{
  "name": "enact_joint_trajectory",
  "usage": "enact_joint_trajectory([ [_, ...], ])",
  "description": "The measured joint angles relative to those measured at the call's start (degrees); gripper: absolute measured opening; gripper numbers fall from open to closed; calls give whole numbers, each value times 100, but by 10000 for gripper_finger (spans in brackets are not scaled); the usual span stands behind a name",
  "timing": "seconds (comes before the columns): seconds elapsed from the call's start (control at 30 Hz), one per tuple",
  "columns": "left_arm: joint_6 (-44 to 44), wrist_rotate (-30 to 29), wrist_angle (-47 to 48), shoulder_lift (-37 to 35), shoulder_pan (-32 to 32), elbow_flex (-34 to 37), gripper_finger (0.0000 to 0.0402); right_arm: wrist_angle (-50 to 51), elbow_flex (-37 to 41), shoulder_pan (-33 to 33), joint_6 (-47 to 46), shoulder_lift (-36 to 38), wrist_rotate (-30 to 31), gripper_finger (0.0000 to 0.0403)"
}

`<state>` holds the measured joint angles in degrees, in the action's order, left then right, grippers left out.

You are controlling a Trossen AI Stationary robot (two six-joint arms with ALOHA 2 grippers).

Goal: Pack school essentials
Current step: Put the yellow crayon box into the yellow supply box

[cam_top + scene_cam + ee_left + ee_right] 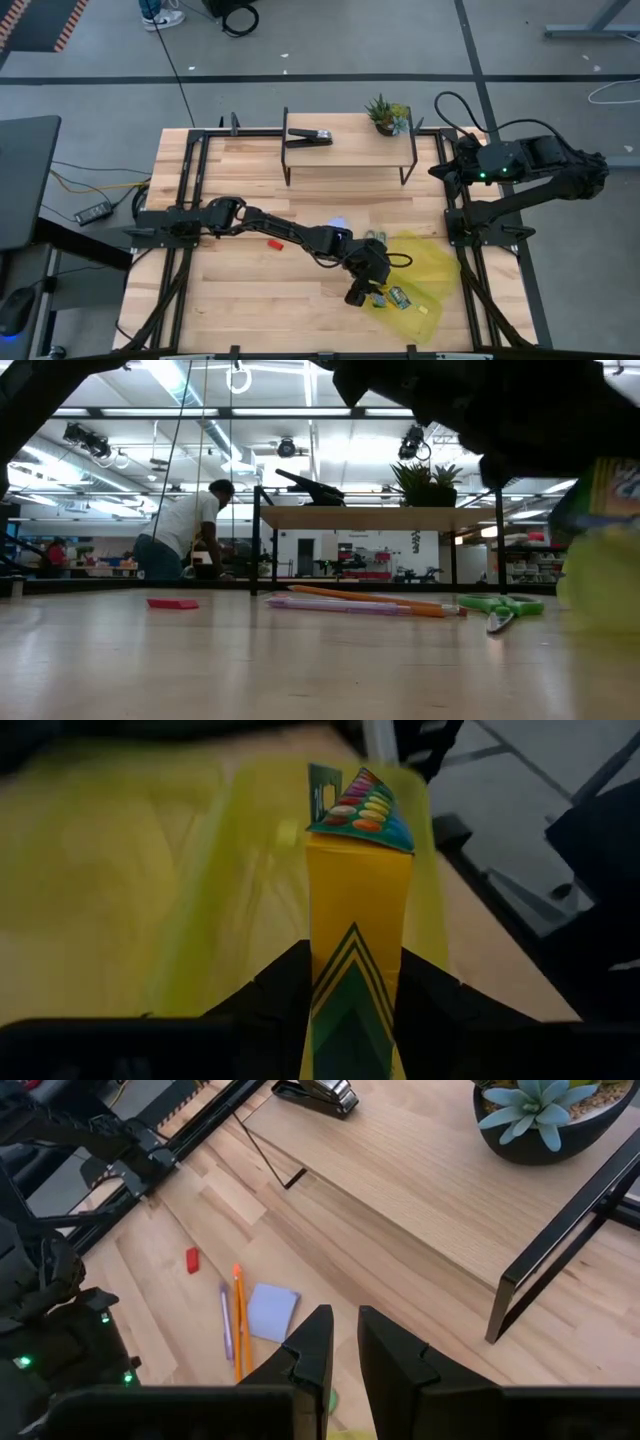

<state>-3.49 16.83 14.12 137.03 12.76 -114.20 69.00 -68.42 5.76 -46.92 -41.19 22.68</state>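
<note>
Left gripper point(381, 294), seen from above, sits over the translucent yellow plastic pouch point(428, 262), and we have the small yellow-green cardboard crayon box point(396, 297) pinched between its fingers, the box's far end already over the pouch. To do this step well, we judge that we should push the box in along its length, keep it level so it does not snag the pouch lip, and let go only once it lies well inside. Our left arm reaches out long across the wooden table point(240, 300), wrist bent down toward the pouch. The right gripper point(447, 170) waits well apart, near the raised shelf's corner.

At table height, the orange and pink pencils point(365, 601) and the green-handled scissors point(503, 605) lie on the wood behind our working gripper, the tiny red piece point(172, 603) farther off; the crayon box shows blurred at the picture's right edge.

From the left wrist, both dark fingers point(265, 995) clamp the box's sides, with yellow pouch film ahead and around it.

From the right wrist, the fingers point(312, 1345) stand a narrow gap apart, holding nothing; below them lie the pale blue square notepad point(271, 1310), pencils and red piece, still unpacked.
</note>
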Motion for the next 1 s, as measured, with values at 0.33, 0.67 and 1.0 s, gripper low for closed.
enact_joint_trajectory([
  [0.33, -426, -216, 1330, -4, 1, -1019, 121, -14, 2, 0, 44, 0, 0, 57],
  [0.67, -164, -334, 1410, -9, -23, -1335, 125, 6, -16, 0, 151, 2, 4, 57],
  [1.0, 300, -451, 961, 9, -16, -1339, 122, 7, -166, 0, 387, 3, 393, 57],
])
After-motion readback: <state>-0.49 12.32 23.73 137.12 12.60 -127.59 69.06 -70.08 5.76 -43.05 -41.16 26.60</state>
